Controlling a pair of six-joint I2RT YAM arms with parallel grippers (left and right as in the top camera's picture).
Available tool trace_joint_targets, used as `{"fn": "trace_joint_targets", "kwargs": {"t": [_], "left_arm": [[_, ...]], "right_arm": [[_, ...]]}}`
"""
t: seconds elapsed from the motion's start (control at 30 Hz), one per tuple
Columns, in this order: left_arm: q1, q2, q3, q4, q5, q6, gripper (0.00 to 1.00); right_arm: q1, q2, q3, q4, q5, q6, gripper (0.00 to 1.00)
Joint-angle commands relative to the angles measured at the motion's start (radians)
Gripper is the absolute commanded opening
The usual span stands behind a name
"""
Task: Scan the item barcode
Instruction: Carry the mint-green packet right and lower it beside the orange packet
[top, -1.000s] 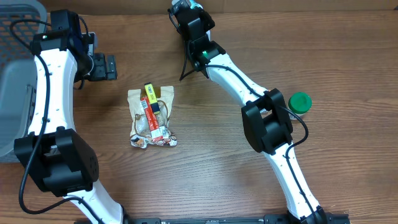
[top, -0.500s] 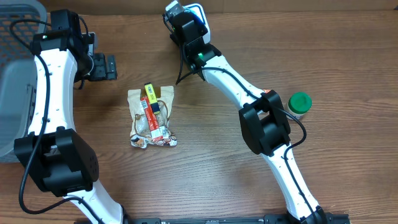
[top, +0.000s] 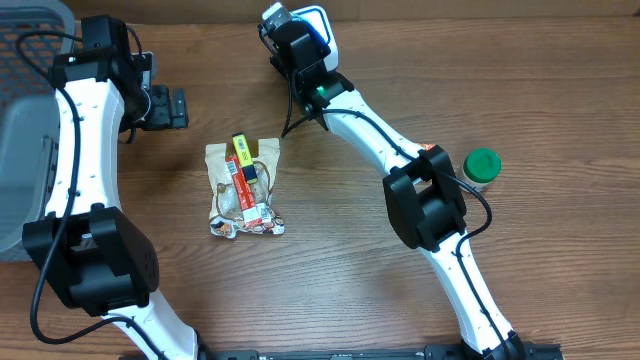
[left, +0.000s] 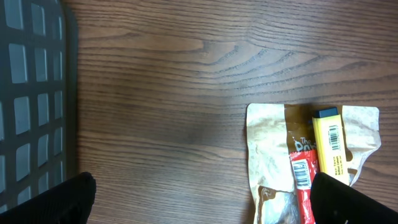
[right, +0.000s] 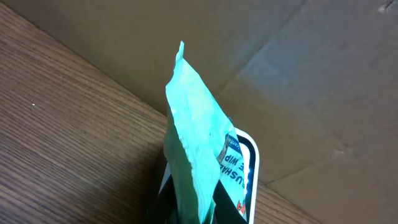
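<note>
Teal plastic wipes packet (right: 193, 143) is clamped by the right gripper (top: 298, 28) at the far edge; the left gripper (top: 176, 107) is spread wide, empty.

You're looking at a dark brown wooden table (top: 330, 290) with long grain lines, evenly lit. Along its far edge stands a creased brown cardboard wall (right: 311, 62), and at the table's left end sits a grey slotted basket (top: 25, 140)

- Overhead is looking straight down at the whole table (top: 560, 90).
- Left wrist is facing downward, sharing the snack packets (left: 267, 149) with overhead.
- Right wrist is looking sideways, close on a green pack (right: 193, 137).
</note>
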Motion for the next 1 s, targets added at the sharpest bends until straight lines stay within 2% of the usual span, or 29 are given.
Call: {"fn": "trace_joint_targets", "kwargs": {"t": [0.0,0.23,0.33,0.4,0.53,0.7,0.83,0.97], "left_arm": [[-0.002,-0.009,0.011,0.000,0.008,0.016,0.99],[-0.002,-0.009,0.011,0.000,0.008,0.016,0.99],[-0.002,-0.009,0.011,0.000,0.008,0.016,0.99],[-0.002,-0.009,0.011,0.000,0.008,0.016,0.99],[-0.002,-0.009,0.011,0.000,0.008,0.016,1.00],[-0.002,-0.009,0.011,0.000,0.008,0.016,1.00],[-0.002,-0.009,0.011,0.000,0.008,0.016,1.00],[-0.002,-0.009,0.011,0.000,0.008,0.016,0.99]], "right_arm": [[-0.002,-0.115,0.001,-0.018,0.014,0.068,0.04],[-0.038,-0.337,0.001,-0.208,-0.005,0.238,0.04],[-0.065,-0.415,0.001,-0.377,-0.106,0.286,0.04],[-0.090,-0.456,0.001,-0.526,-0.249,0.304,0.04],[-0.160,-0.476,-0.001,-0.866,-0.637,0.303,0.04],[-0.237,-0.452,-0.040,-1.169,-0.691,0.302,0.04],[-0.282,-0.450,-0.152,-1.287,-0.701,0.241,0.04],[-0.304,-0.450,-0.293,-1.289,-0.758,0.128,0.04]]}}
